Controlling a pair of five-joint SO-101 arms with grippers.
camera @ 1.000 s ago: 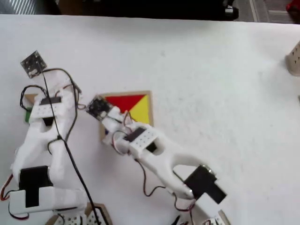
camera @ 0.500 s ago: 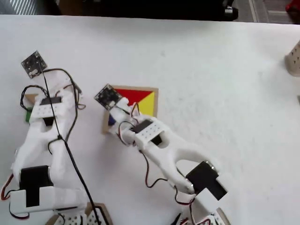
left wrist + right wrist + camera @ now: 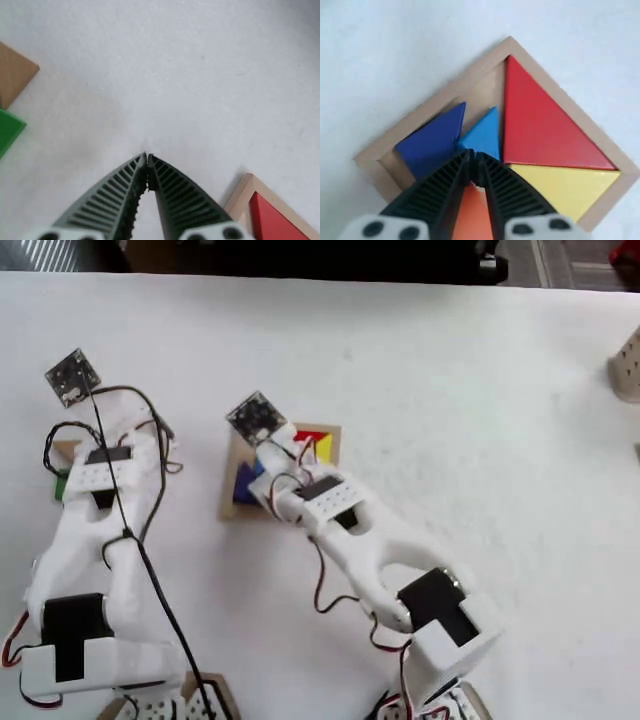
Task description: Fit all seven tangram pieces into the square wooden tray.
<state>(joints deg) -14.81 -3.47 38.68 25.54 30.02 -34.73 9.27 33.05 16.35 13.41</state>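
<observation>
Right wrist view looks down into the tray point(image 3: 436, 102), where the right gripper point(image 3: 474, 156) has its jaws clenched tip to tip, grasping nothing that I can see. The step in hand appears to be nudging loose pieces home with those closed tips.

To do it well:
- Hold the jaws shut so they act as one blunt pusher.
- Ride low over the tray floor and slide sideways rather than press down, or a piece may tip onto its neighbour.
- Work the dark blue piece point(image 3: 432, 145) toward the tray rim. Bare floor shows between the two, so it looks unseated.
- Avoid the red triangle point(image 3: 540, 125) and yellow triangle point(image 3: 565, 187), which sit flush along the tray's far sides.

The tips rest at the tray's middle, just where the light blue triangle point(image 3: 484, 135) meets the orange piece point(image 3: 472, 210). Light blue lies ahead of the tips and orange beneath the jaws. Dark blue is beside them, touching light blue.

The left gripper point(image 3: 148, 161) is likewise clenched and empty, over bare table just outside a tray corner. A green piece point(image 3: 6, 134) and a brown piece point(image 3: 15, 72) lie well apart from the tray, not yet fitted.
</observation>
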